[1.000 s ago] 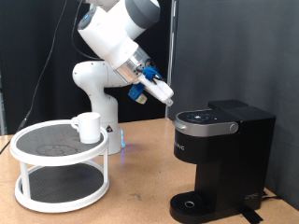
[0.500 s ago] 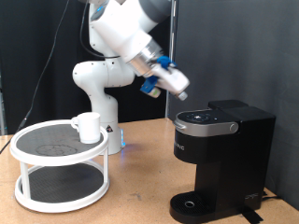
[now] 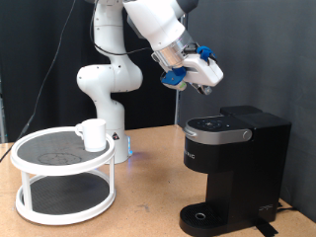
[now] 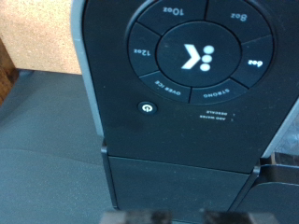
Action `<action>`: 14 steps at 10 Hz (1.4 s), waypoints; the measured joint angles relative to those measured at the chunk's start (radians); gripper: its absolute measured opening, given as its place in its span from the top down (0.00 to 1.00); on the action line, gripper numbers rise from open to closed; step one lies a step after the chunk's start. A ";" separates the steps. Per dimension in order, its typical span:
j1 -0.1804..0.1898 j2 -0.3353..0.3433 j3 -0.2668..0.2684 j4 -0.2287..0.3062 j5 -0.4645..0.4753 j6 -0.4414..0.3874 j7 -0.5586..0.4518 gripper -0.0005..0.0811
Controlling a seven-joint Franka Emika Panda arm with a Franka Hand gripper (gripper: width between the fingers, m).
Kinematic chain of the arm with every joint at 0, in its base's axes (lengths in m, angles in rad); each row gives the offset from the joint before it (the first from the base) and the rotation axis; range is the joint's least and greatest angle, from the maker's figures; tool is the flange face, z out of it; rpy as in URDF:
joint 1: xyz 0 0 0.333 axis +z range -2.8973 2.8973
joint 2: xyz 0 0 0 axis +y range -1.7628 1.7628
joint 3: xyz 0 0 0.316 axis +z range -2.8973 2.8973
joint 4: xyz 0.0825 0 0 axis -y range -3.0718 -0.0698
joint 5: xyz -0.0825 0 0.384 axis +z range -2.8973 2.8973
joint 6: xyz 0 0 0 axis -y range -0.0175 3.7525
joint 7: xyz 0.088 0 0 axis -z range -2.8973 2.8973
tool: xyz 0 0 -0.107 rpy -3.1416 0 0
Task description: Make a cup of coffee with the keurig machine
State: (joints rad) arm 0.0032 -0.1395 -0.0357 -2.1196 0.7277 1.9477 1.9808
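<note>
The keurig machine (image 3: 235, 163) stands at the exterior view's right with its lid down. My gripper (image 3: 210, 77) hangs in the air above the lid's front-left part, not touching it, with its fingers together and nothing between them. The wrist view looks straight down on the lid's round button panel (image 4: 192, 51) and the power button (image 4: 144, 106). The cup (image 3: 94, 133), a white mug, stands on the top shelf of a round white stand at the exterior view's left, far from the gripper. No cup stands on the machine's drip tray (image 3: 205, 217).
The white two-tier round stand (image 3: 64, 193) takes up the table's left part in the exterior view. The arm's white base (image 3: 104, 99) rises behind it. A black curtain hangs behind the table. Bare wooden table lies between the stand and the machine.
The gripper has swung up and to the exterior view's right, from beside the machine's upper left to above its lid. The cup and machine have not moved.
</note>
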 joint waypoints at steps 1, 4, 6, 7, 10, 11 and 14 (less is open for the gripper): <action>0.000 -0.003 -0.001 -0.008 0.034 0.006 -0.010 0.99; -0.010 -0.076 -0.010 -0.081 0.115 -0.016 0.045 0.99; -0.014 -0.161 -0.005 -0.170 0.174 0.081 0.128 0.99; -0.014 -0.216 -0.004 -0.228 0.198 0.131 0.128 0.99; -0.016 -0.210 -0.023 -0.228 0.199 0.051 0.136 0.99; -0.020 -0.225 -0.034 -0.250 0.213 0.055 0.138 0.99; -0.045 -0.325 -0.051 -0.364 0.266 0.132 0.131 0.99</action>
State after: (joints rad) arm -0.0420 -0.4645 -0.0866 -2.4840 0.9941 2.0800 2.1119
